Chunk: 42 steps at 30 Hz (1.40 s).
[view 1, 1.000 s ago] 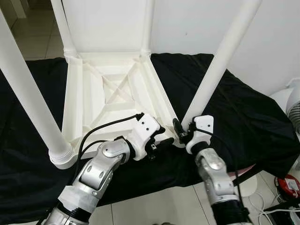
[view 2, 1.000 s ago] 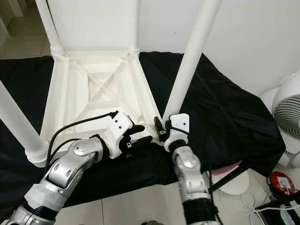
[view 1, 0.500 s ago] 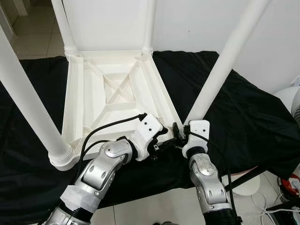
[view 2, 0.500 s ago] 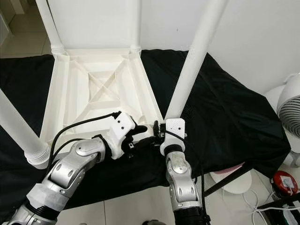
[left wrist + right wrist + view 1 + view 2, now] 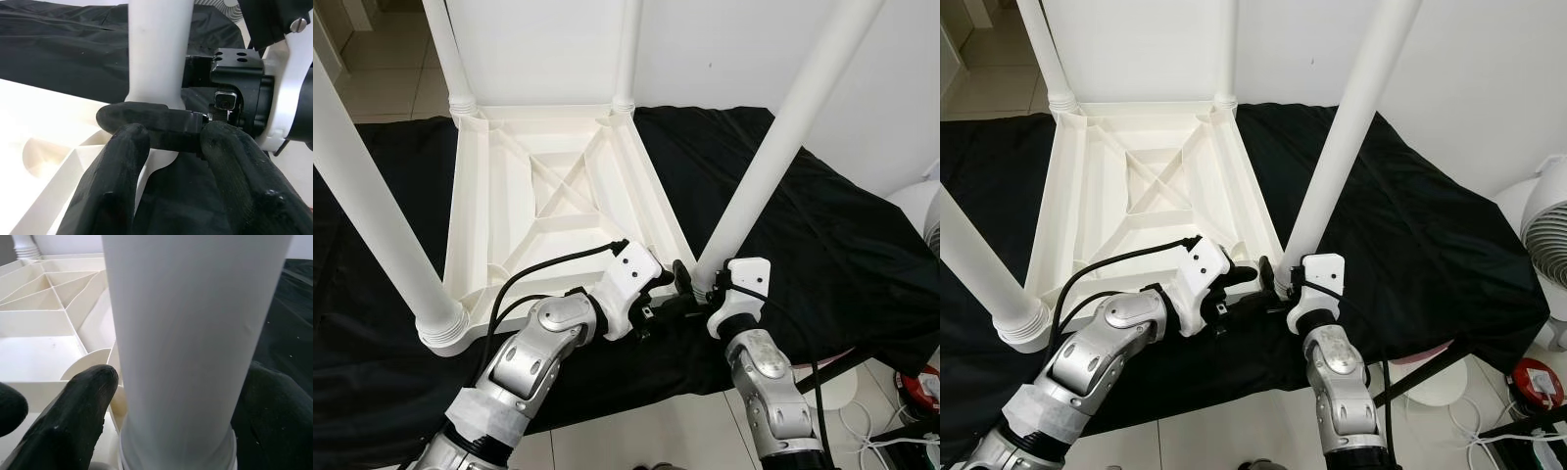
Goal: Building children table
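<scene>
Tabletop (image 5: 548, 186) is lying upside down on the black cloth (image 5: 822, 225), ribs facing up, with all four white legs standing in their corner sockets. I'm working on the near-right leg (image 5: 773, 157) right now. Compared with a second ago, I'm seeing the right gripper (image 5: 690, 284) shifted slightly sideways at the base of that leg, and the left gripper (image 5: 668, 305) has slid in until its fingers (image 5: 120, 161) are crowding the right one's finger beside the socket.

From the right wrist cam, the fingers (image 5: 78, 406) are spread wide on either side of the leg, straddling it just above the threaded collar; I can't tell if they're actually pressing on it. The left gripper's fingers are parted narrowly, with nothing of the table between them.

My read: I'm getting set to twist or seat this last leg, so we're probably near the end. The other three look seated already.
</scene>
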Tool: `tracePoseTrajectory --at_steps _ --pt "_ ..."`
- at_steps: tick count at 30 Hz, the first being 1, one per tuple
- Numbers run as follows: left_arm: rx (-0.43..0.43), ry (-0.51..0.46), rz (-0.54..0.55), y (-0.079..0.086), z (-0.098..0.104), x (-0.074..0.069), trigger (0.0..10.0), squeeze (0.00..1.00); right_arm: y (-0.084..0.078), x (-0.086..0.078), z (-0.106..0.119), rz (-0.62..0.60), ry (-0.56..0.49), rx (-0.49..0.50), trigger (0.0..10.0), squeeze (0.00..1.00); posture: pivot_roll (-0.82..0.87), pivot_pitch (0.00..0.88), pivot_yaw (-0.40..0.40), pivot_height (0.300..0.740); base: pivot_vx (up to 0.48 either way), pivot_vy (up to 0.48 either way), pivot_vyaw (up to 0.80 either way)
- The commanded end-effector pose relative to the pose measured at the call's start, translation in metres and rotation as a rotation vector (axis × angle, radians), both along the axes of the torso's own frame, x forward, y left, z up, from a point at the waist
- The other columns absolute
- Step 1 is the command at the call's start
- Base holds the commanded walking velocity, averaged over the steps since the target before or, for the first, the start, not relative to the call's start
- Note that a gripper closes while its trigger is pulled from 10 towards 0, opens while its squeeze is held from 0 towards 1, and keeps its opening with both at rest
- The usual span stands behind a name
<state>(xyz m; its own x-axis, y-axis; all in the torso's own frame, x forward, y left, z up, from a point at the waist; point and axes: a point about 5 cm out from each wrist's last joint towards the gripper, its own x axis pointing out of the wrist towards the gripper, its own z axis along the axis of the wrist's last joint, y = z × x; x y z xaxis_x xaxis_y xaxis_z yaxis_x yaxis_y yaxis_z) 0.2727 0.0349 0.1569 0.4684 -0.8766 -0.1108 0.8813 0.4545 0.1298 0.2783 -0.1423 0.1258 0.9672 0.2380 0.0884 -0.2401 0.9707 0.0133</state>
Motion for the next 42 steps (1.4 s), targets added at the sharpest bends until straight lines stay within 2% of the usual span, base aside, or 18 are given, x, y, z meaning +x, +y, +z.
tracePoseTrajectory --at_steps 1,2,5,7,8,9,12,13,14,15,16,23,27,33,34,37,38,42 --pt "0.013 -0.012 0.027 0.004 0.001 0.004 10.0 0.0 -0.007 0.0 -0.002 0.003 0.006 0.003 10.0 1.0 0.01 0.038 -0.064 0.74 0.0 0.0 0.0" --pt "0.012 -0.011 0.026 0.004 0.001 0.004 10.0 0.0 -0.013 0.004 0.0 0.033 -0.001 -0.017 10.0 0.0 0.01 0.036 -0.066 0.74 0.0 0.0 0.0" --pt "0.012 -0.011 0.025 0.003 0.001 0.004 10.0 0.0 -0.017 0.007 0.002 0.06 -0.007 -0.03 10.0 0.0 0.01 0.034 -0.067 0.74 0.0 0.0 0.0" --pt "0.011 -0.012 0.023 0.003 0.001 0.004 10.0 0.0 -0.018 0.011 0.006 0.168 -0.021 -0.087 10.0 0.0 0.01 0.031 -0.067 0.74 0.0 0.0 0.0" --pt "0.011 -0.012 0.023 0.003 0.001 0.004 10.0 0.0 -0.018 0.011 0.006 0.168 -0.021 -0.087 10.0 0.0 0.01 0.031 -0.067 0.74 0.0 0.0 0.0" --pt "0.011 -0.013 0.022 0.002 0.001 0.004 10.0 0.0 -0.017 0.013 0.007 0.241 -0.025 -0.123 10.0 0.0 0.01 0.028 -0.066 0.74 0.0 0.0 0.0" --pt "0.01 -0.014 0.019 0.002 0.001 0.004 10.0 0.0 -0.016 0.015 0.008 0.326 -0.025 -0.164 10.0 0.0 0.01 0.026 -0.066 0.74 0.0 0.0 0.0" --pt "0.011 -0.015 0.018 0.002 0.001 0.005 10.0 0.0 -0.015 0.017 0.009 0.375 -0.023 -0.179 7.6 0.0 0.02 0.02 -0.066 0.74 0.0 0.0 0.0" --pt "0.011 -0.015 0.018 0.002 0.001 0.005 10.0 0.0 -0.015 0.017 0.009 0.375 -0.023 -0.179 7.6 0.0 0.02 0.02 -0.066 0.74 0.0 0.0 0.0" --pt "0.012 -0.015 0.018 0.002 0.001 0.005 10.0 0.0 -0.014 0.018 0.009 0.394 -0.023 -0.184 6.5 0.0 0.02 0.02 -0.066 0.74 0.0 0.0 0.0" --pt "0.012 -0.016 0.018 0.003 0.001 0.005 10.0 0.0 -0.013 0.021 0.008 0.424 -0.014 -0.205 0.0 0.0 0.02 0.02 -0.066 0.74 0.0 0.0 0.0" --pt "0.016 -0.015 0.01 0.005 0.002 0.002 10.0 0.0 -0.013 0.026 0.003 0.492 0.019 -0.229 0.0 0.0 0.02 0.014 -0.068 0.74 0.0 0.0 0.0" --pt "0.028 -0.013 0.001 0.011 0.0 0.0 10.0 0.0 -0.019 0.028 -0.002 0.504 0.043 -0.258 0.0 0.0 0.04 0.015 -0.073 0.74 0.0 0.0 0.0" --pt "0.045 -0.01 -0.005 0.021 0.0 -0.002 10.0 0.0 -0.022 0.026 -0.005 0.501 0.053 -0.224 0.0 0.0 0.04 0.021 -0.069 0.74 0.0 0.0 0.0" --pt "0.048 -0.006 -0.015 0.021 -0.001 -0.004 10.0 0.0 -0.022 0.025 -0.007 0.487 0.054 -0.215 2.1 0.0 0.04 0.022 -0.07 0.74 0.0 0.0 0.0" --pt "0.048 -0.004 -0.017 0.021 -0.002 -0.004 10.0 0.0 -0.023 0.024 -0.008 0.478 0.055 -0.215 2.1 0.0 0.04 0.022 -0.07 0.74 0.0 0.0 0.0" --pt "0.045 -0.002 -0.023 0.017 -0.001 -0.004 10.0 0.0 -0.025 0.025 -0.008 0.425 0.05 -0.194 10.0 0.0 0.04 0.024 -0.068 0.74 0.0 0.0 0.0" --pt "0.038 0.0 -0.035 0.014 -0.001 -0.006 10.0 0.0 -0.024 0.025 -0.005 0.361 0.029 -0.173 10.0 0.0 0.03 0.026 -0.066 0.74 0.0 0.0 0.0"
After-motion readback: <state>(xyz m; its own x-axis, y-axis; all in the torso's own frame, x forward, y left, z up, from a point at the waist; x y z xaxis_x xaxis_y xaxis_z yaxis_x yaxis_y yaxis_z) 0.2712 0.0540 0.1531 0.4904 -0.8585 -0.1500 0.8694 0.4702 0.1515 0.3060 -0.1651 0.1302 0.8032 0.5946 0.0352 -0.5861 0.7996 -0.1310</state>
